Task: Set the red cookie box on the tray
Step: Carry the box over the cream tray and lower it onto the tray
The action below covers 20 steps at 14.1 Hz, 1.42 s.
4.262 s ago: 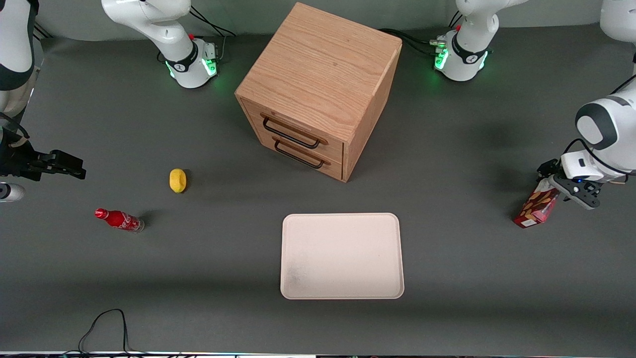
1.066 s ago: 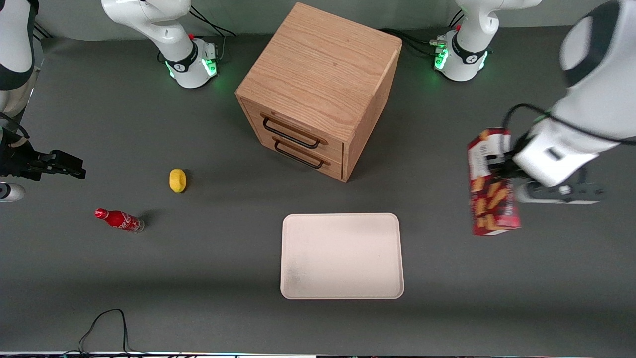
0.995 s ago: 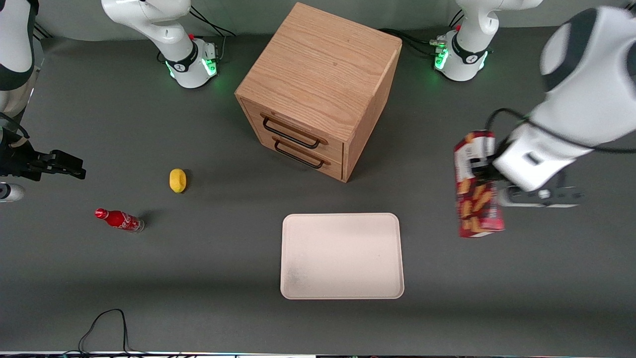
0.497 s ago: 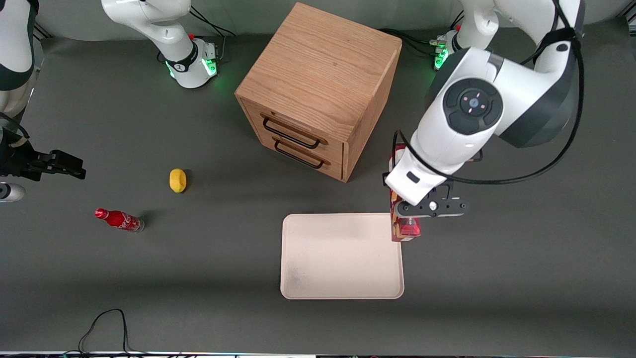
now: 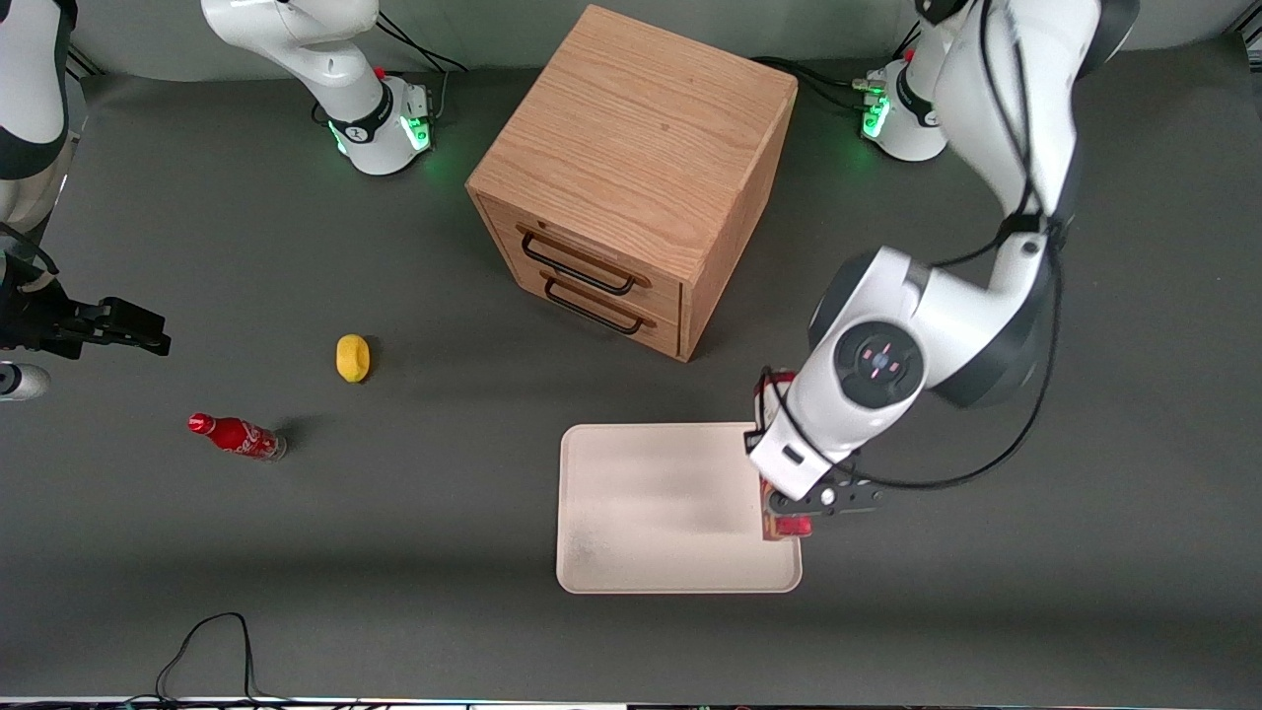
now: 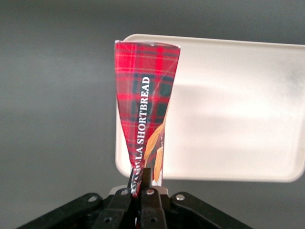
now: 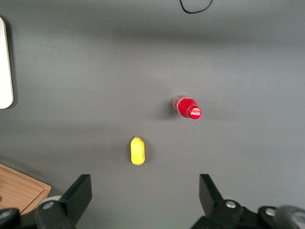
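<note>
dark grey table (image 5: 394, 552) with a pale tray (image 5: 651, 513). over the tray's edge toward the working arm, gripper (image 6: 141, 191) clamped on the red cookie box (image 6: 145, 109), long axis held about level at the tray.

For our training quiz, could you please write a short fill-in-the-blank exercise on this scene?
1. The tool is shut on the red cookie ____.
2. The box hangs over the edge of the pale ____.
3. The wooden cabinet has ____ drawer handles.
4. The yellow lemon lies near the red soda ____.

Missing words: box; tray; two; bottle
</note>
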Available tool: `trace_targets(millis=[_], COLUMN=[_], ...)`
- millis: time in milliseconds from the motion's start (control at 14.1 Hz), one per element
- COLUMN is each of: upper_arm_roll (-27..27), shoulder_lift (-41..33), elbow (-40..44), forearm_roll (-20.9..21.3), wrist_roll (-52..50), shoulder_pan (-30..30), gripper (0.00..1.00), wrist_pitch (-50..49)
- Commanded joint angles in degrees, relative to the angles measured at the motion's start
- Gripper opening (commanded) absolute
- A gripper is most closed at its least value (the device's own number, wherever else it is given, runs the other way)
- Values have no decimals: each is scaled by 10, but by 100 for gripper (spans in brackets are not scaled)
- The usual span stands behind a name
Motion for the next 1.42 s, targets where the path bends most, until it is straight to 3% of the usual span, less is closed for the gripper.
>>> trace_targets(millis=[0,852,923,995,1208,1350], upper_arm_roll=[14,19,19,19,19,19], shoulder_lift=[7,77,77,75,67,55], elbow=[-19,-20,-19,-19,-19,-17], forearm_roll=[11,55,56,55,56,57], wrist_roll=[-5,-2,-5,-7,-7,-7], shoulder_pan=[-4,-6,-6,-6,-6,-7], gripper=[0,1,32,72,95,100], wrist_pitch=[48,126,126,126,113,89])
